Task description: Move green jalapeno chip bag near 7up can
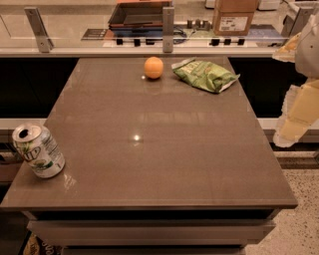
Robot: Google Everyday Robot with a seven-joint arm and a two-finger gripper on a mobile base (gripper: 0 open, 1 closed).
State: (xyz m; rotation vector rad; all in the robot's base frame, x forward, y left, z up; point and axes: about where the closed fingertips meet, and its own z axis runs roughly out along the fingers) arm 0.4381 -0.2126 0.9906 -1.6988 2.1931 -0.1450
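Note:
The green jalapeno chip bag (205,74) lies crinkled on the far right part of the brown table (159,149). The 7up can (39,151) stands at the table's front left corner, close to the edge. My gripper (294,117) hangs off the table's right side, pale and cream coloured, well right of the bag and a little nearer the camera. It holds nothing that I can see. The bag and the can are far apart, at opposite corners.
An orange (153,67) sits on the table just left of the bag. Behind the table runs a counter with metal posts (168,22), a dark tray (139,14) and a cardboard box (233,17). Speckled floor (299,219) shows at the front right.

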